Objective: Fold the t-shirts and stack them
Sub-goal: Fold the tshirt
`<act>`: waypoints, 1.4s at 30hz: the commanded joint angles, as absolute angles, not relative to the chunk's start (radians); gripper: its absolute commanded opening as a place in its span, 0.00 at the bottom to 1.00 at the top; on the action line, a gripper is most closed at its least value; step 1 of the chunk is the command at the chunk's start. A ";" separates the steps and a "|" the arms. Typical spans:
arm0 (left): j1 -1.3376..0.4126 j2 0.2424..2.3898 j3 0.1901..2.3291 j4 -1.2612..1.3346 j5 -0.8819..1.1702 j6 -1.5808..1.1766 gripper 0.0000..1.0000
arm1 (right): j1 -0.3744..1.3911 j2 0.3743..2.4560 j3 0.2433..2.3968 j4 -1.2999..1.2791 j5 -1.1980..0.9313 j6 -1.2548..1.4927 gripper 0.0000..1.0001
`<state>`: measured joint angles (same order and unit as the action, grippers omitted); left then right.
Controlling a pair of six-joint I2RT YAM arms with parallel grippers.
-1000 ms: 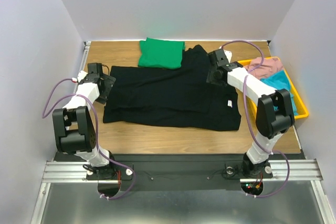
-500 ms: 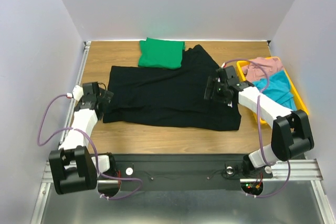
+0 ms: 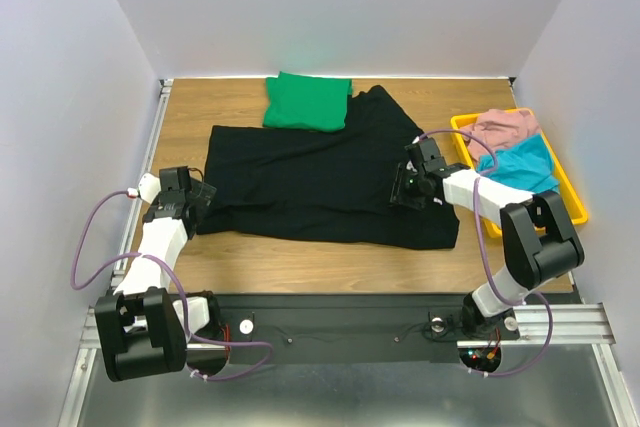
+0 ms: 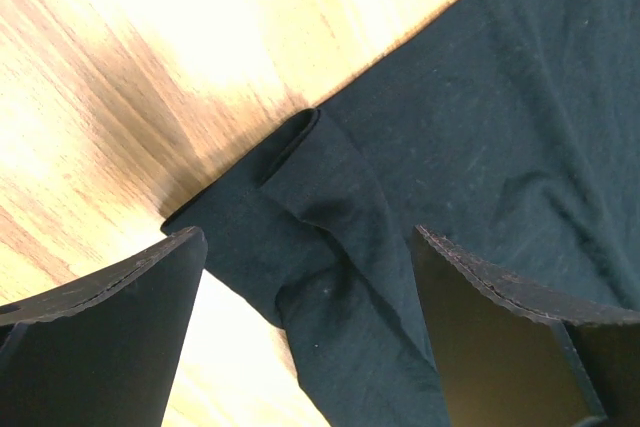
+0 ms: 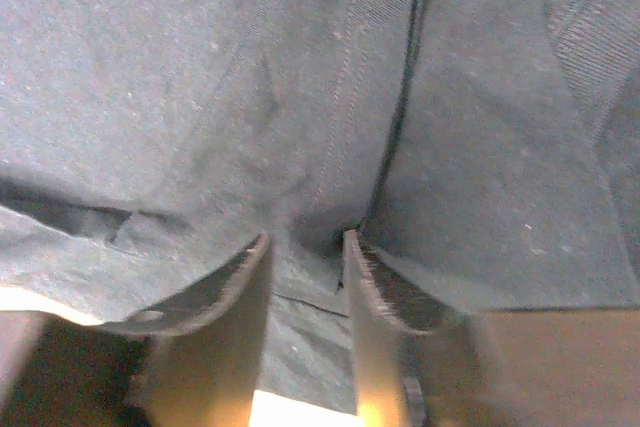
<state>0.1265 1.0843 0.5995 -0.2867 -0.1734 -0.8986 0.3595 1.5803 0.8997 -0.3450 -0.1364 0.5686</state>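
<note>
folding the black t-shirt (image 3: 300, 177): right hand (image 5: 306, 247) pinches its edge, left hand (image 4: 308, 239) gapes over a corner. the left probably must clamp next.

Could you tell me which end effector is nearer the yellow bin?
Right. The right end effector is on the black t-shirt just beside the yellow bin; the left end effector is at the shirt's opposite edge.

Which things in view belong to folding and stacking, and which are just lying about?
Job: black t-shirt, spread out; green t-shirt, folded at the far edge.
Also job: yellow bin at the right, holding a pink cloth and a teal cloth.
Lying about: nothing.
</note>
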 commanded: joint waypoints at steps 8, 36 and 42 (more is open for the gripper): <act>0.132 1.078 0.594 -0.288 -0.204 -0.879 0.95 | 0.356 1.586 0.874 -0.273 -0.170 0.600 0.40; 0.130 1.074 0.586 -0.278 -0.193 -0.876 0.95 | 0.356 1.565 0.971 -0.241 -0.204 0.554 0.00; 0.130 1.094 0.592 -0.272 -0.187 -0.871 0.95 | 0.357 1.669 1.083 -0.229 -0.192 0.600 0.00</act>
<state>0.1265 1.0855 0.5980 -0.2859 -0.1822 -0.8902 0.3595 1.6138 1.0080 -0.2832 -0.1978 0.5751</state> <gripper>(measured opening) 0.953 0.015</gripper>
